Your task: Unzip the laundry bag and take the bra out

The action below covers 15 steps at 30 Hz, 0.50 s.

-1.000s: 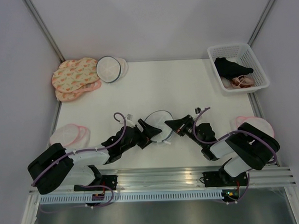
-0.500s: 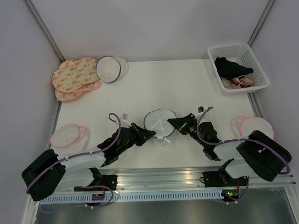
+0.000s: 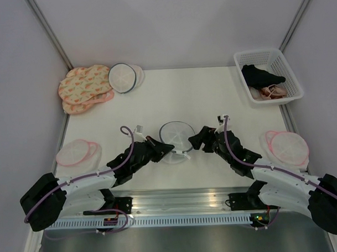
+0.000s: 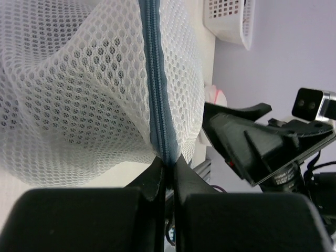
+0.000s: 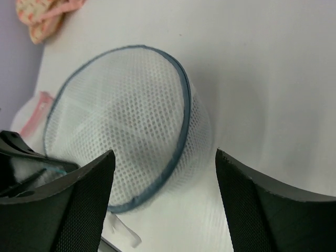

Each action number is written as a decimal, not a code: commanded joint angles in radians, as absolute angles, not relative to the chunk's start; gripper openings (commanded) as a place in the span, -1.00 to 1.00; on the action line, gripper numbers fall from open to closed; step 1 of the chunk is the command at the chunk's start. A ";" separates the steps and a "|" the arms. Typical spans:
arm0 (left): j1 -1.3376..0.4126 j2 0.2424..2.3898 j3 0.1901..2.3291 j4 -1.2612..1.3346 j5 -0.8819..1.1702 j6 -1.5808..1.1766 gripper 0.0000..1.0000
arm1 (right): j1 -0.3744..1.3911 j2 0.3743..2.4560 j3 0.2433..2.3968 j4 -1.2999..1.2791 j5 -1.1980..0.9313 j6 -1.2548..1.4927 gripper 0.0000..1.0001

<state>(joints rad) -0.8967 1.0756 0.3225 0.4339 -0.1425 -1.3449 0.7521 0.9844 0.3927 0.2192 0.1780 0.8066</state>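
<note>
The laundry bag (image 3: pixel 176 135), a small drum of white mesh with a grey-blue rim, stands upright at the table's near middle. My left gripper (image 3: pixel 167 148) is shut on the bag's grey zipper band (image 4: pixel 157 94), its fingertips pinching the band's lower end (image 4: pixel 167 160). To the bag's right, my right gripper (image 3: pixel 195 141) stands open and holds nothing. In the right wrist view the bag (image 5: pixel 121 121) lies just beyond its spread fingers (image 5: pixel 89 199). Nothing dark shows through the mesh. A black bra (image 3: pixel 261 76) lies in the white basket (image 3: pixel 292 72).
A pink-beige garment (image 3: pixel 271 92) lies by the bra in the basket at the back right. Floral pink bags (image 3: pixel 84 87) and a flat white bag with a dark rim (image 3: pixel 122 78) sit at the back left. Pink mesh bags lie at left (image 3: pixel 78 152) and right (image 3: pixel 288 145).
My left gripper closed on the bag's zipper band. My right gripper let go of the bag, opened and drew back to the right. The bag shifted slightly away from the arms.
</note>
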 commanded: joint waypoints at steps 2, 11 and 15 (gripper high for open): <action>-0.900 1.063 0.394 0.330 -0.225 -1.238 -0.95 | 0.846 0.948 0.457 -0.047 0.276 0.672 0.57; -0.900 1.098 0.407 0.337 -0.210 -1.229 -0.95 | 1.038 0.864 0.482 -0.057 0.207 0.695 0.42; -0.900 1.101 0.402 0.345 -0.195 -1.230 -0.95 | 1.043 0.848 0.465 -0.017 0.170 0.709 0.39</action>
